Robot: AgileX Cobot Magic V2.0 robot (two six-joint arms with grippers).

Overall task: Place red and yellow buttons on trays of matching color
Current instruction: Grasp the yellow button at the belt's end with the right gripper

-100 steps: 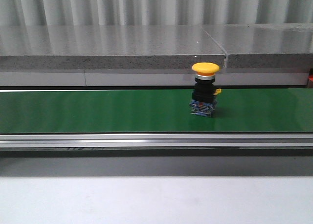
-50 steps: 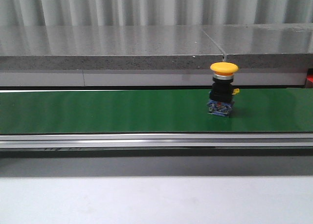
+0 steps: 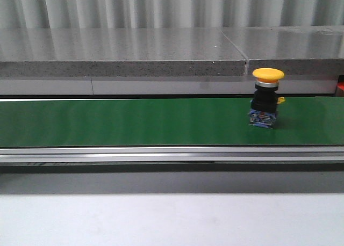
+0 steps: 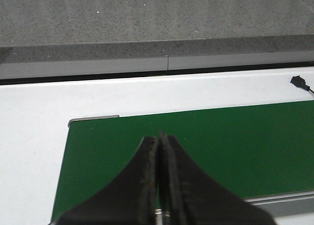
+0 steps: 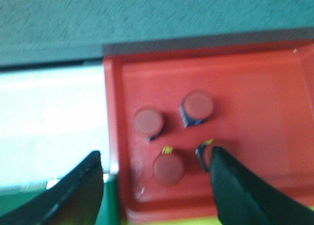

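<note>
A yellow button with a black body and blue base stands upright on the green belt at the right in the front view. No gripper shows there. In the left wrist view my left gripper is shut and empty above the belt's end. In the right wrist view my right gripper is open and empty over the red tray. Several red buttons stand on that tray; one more is partly hidden behind a finger.
A grey stone ledge runs behind the belt and a metal rail in front of it. A yellow strip shows beside the red tray's rim. A small black cable end lies on the white surface.
The yellow button has travelled to the right along the belt, staying upright.
</note>
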